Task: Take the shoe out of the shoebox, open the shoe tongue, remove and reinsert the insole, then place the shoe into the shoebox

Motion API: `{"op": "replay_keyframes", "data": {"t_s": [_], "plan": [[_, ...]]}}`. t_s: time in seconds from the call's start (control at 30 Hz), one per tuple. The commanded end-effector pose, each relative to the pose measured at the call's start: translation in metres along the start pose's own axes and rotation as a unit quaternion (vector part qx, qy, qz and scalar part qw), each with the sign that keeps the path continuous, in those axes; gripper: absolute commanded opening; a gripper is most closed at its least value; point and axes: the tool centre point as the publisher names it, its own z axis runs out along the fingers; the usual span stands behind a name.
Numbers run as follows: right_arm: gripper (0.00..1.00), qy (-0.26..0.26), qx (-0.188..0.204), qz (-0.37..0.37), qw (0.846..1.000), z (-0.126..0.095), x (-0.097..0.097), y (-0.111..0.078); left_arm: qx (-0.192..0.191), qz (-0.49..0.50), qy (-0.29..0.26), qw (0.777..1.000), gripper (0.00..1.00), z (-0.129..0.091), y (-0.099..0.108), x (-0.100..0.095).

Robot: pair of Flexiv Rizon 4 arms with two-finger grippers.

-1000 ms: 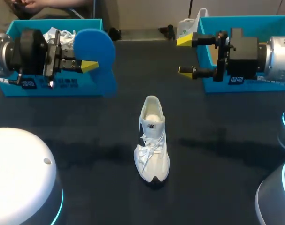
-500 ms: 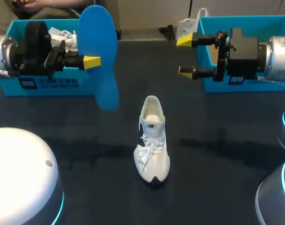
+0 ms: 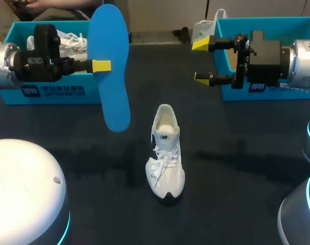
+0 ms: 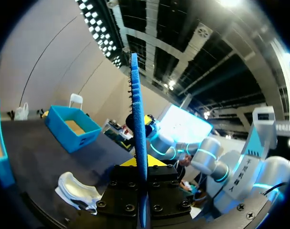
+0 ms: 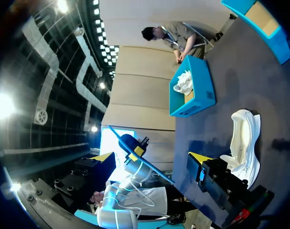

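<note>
Status: left tool point(image 3: 100, 66) is clamped on the blue insole point(image 3: 112, 81), fingers nearly together, pinching it about halfway along its length. The insole is up in the air on edge, long axis roughly vertical, above the table point(image 3: 236, 168) by the near end of the left shoebox point(image 3: 47, 91). Right tool point(image 3: 203, 61) is wide open with nothing in it, sitting in front of the right shoebox point(image 3: 277, 23).

Shoe point(image 3: 166, 153) stands on its sole mid-table, toe toward the robot, heel opening away, laces slack. It is well apart from both tools and nothing is holding it. Another white shoe point(image 3: 68, 40) sits in the left shoebox.

My read: insole is out, reinsertion is next. Risks:
- Shoe is free on the table. Any push from the insole will likely slide or tip it unless the right tool pins it first.
- The grip is a small pinch at mid-length on a long flexible piece. Contact at the lower end gives leverage, so it may pivot in the fingers or slip out.
- Foam will probably buckle at the collar, or bunch up short of the toe, if it goes in steep.
- Slack laces and tongue could flop over the opening and block entry. Can't tell how far back the tongue sits.
- Can't tell which end of the insole is the toe. Wrong end or wrong face down means a bad seat.
</note>
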Motion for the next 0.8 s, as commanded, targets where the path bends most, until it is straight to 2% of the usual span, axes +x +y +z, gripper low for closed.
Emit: {"op": "replay_keyframes", "data": {"t_s": [0.03, 0.23, 0.47, 0.6, 0.7, 0.8], "plan": [[1.0, -0.001, -0.001, 0.0, 1.0, 0.003, 0.0, 0.0, 0.005, -0.11, -0.005, 0.994, 0.0, 0.001, 0.0, 0.0], [1.0, -0.001, -0.001, 0.0, 1.0, 0.003, 0.0, 0.0, 0.008, -0.12, -0.003, 0.993, 0.0, 0.001, 0.002, -0.002], [1.0, -0.001, -0.001, 0.0, 1.0, 0.003, 0.0, 0.0, 0.004, -0.205, 0.024, 0.978, 0.0, 0.003, 0.007, -0.009], [1.0, -0.001, -0.001, 0.0, 1.0, 0.003, 0.0, 0.0, 0.003, -0.234, 0.025, 0.972, 0.0, 0.004, 0.007, -0.014], [1.0, -0.001, -0.001, 0.0, 1.0, 0.003, 0.0, 0.0, 0.006, -0.282, 0.03, 0.959, 0.0, 0.004, 0.008, -0.018], [1.0, -0.001, -0.001, 0.0, 1.0, 0.003, 0.0, 0.0, 0.006, -0.288, 0.03, 0.957, 0.0, 0.005, 0.008, -0.021]]}}
